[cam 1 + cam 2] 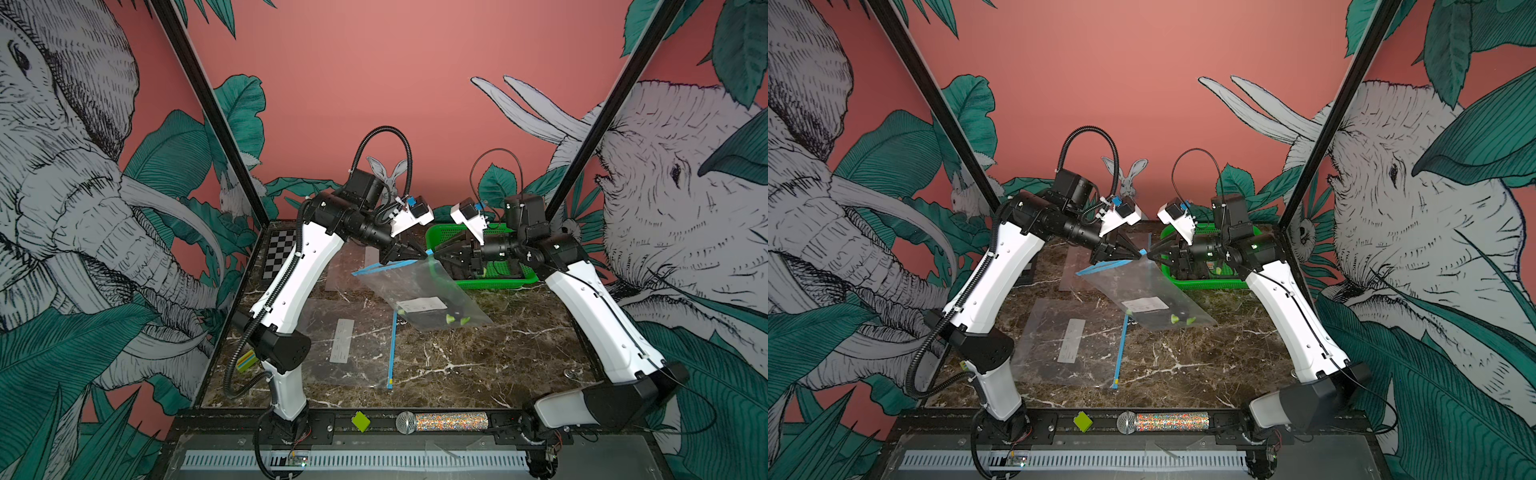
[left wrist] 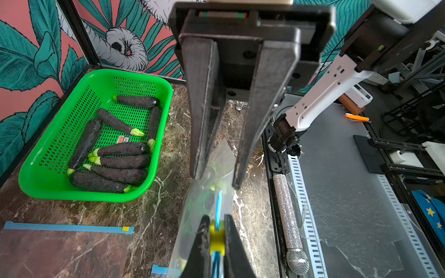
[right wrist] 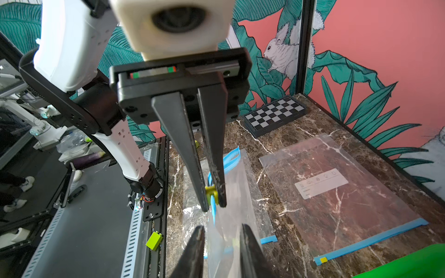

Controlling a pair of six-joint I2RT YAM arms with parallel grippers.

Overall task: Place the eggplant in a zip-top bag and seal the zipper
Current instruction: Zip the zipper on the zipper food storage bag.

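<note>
- Left gripper (image 3: pixel 213 207) clamps the yellow slider (image 2: pixel 216 237) on the blue zipper track (image 1: pixel 384 266), holding the clear zip-top bag (image 1: pixel 419 286) up over the marble table (image 1: pixel 478 365).
- Facing it tip to tip, the right gripper (image 2: pixel 215 181) has its jaws parted, with the bag's upper corner film loose between them.
- Inside the bag, dark eggplants (image 1: pixel 438 316) with lime-green stem ends lie at the low end, under a white label; that end sags toward the tabletop.
- Seen from the right wrist, the track's two blue strips bow apart beyond the slider.
- At the table's far right corner, a green basket (image 2: pixel 84 196) holds a heap of spare eggplants (image 2: pixel 122 161).
- Flat on the marble lies an empty zip bag (image 3: pixel 337 192) with a blue edge, and a folded chessboard (image 3: pixel 277 113) sits at the far left.
- On the front rail rest a glittered microphone (image 1: pixel 440 422) and a small green block (image 1: pixel 360 421).
</note>
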